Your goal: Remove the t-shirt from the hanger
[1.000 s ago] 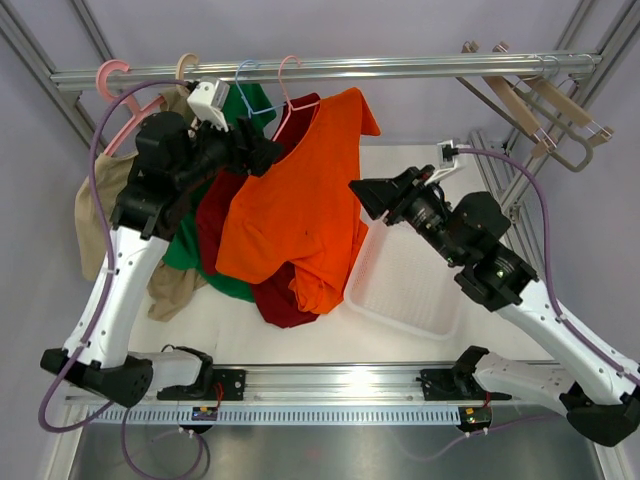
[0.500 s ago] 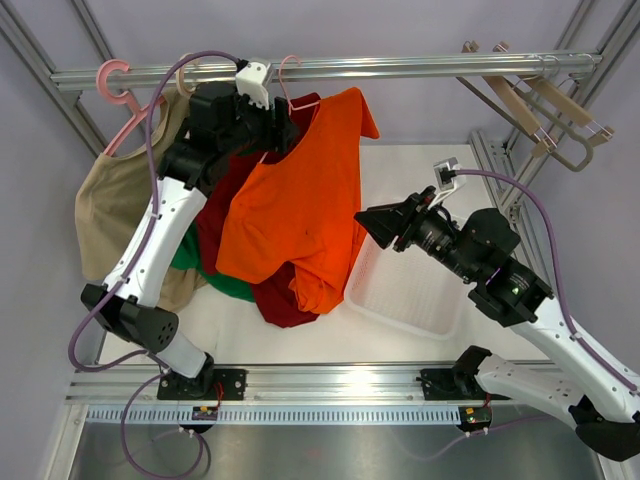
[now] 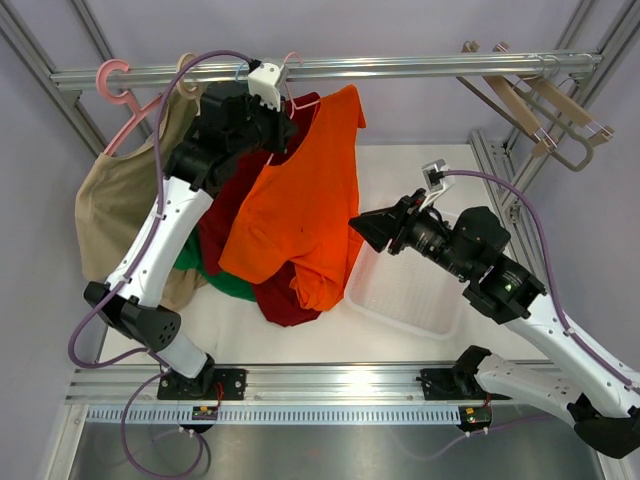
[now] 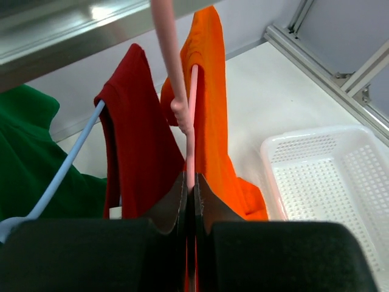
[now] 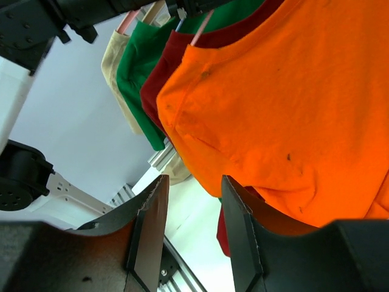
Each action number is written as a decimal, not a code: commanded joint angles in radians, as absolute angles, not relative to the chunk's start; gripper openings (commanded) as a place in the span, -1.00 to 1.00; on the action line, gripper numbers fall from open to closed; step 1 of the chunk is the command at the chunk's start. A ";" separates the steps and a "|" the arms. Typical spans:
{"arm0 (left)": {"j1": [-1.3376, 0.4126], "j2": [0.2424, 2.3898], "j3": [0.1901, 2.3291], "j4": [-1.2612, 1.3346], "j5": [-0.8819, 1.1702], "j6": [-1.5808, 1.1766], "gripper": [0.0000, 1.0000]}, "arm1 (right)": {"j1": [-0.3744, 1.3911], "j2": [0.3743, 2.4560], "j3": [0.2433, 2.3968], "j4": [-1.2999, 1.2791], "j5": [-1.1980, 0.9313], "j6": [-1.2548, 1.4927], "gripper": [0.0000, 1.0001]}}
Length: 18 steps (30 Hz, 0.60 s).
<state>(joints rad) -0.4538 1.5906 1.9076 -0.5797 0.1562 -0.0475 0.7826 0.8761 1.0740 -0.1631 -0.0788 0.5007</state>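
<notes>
currently the left gripper (image 4: 190, 193) is pinching the pink hanger (image 4: 174, 79) carrying the orange t-shirt (image 3: 305, 200), hung on the rail (image 3: 420, 67) above the far edge of the bench (image 3: 410, 160). right gripper (image 5: 194, 188) spread, just beside the orange t-shirt.

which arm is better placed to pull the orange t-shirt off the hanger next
Right. The right pincer is open, pointing at the orange t-shirt hanging just ahead. The left pincer is shut on the pink hanger, so it is occupied steadying it.

Pale lilac walls (image 3: 430, 25) stand behind an aluminium rail (image 3: 430, 67) close above the left gripper (image 3: 283, 122); a brightly lit white surface (image 3: 420, 165) lies beyond the right gripper (image 3: 358, 222).
</notes>
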 commanded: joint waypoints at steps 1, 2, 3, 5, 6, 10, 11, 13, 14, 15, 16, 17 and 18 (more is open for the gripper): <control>-0.468 1.511 2.003 -0.518 0.147 -0.074 -1.00 | 0.779 0.900 1.092 -0.160 -0.138 0.477 -0.04; -0.471 1.506 2.011 -0.517 0.165 -0.081 -1.00 | 0.781 0.908 1.094 -0.156 -0.147 0.479 -0.04; -0.472 1.496 2.026 -0.518 0.175 -0.093 -1.00 | 0.781 0.910 1.092 -0.153 -0.158 0.477 -0.04; -0.479 1.488 2.042 -0.515 0.183 -0.101 -1.00 | 0.781 0.916 1.089 -0.150 -0.158 0.479 -0.04; -0.480 1.480 2.052 -0.515 0.183 -0.100 -1.00 | 0.781 0.917 1.088 -0.153 -0.160 0.476 -0.04; -0.482 1.465 2.059 -0.518 0.164 -0.103 -1.00 | 0.782 0.920 1.085 -0.163 -0.167 0.474 -0.01; -0.482 1.445 2.034 -0.518 0.163 -0.107 -1.00 | 0.784 0.920 1.081 -0.166 -0.163 0.472 0.04; -0.482 1.410 1.982 -0.518 0.150 -0.135 -1.00 | 0.796 0.920 1.072 -0.173 -0.132 0.463 0.15; -0.482 1.387 1.945 -0.514 0.144 -0.150 -1.00 | 0.804 0.923 1.069 -0.173 -0.124 0.460 0.31; -0.483 1.324 1.854 -0.496 0.121 -0.170 -1.00 | 0.813 0.931 1.062 -0.170 -0.118 0.459 0.39; -0.488 1.286 1.795 -0.476 0.106 -0.226 -1.00 | 0.825 0.939 1.058 -0.155 -0.115 0.450 0.47; -0.494 1.243 1.736 -0.451 0.086 -0.254 -1.00 | 0.862 0.949 1.057 -0.147 -0.112 0.445 0.55; -0.518 1.168 1.641 -0.407 0.039 -0.273 -1.00 | 0.886 0.974 1.057 -0.138 -0.104 0.440 0.66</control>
<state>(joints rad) -0.4892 1.3106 1.7679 -0.5415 0.1257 -0.1757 0.8268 0.9367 1.0664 -0.1684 -0.1131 0.4732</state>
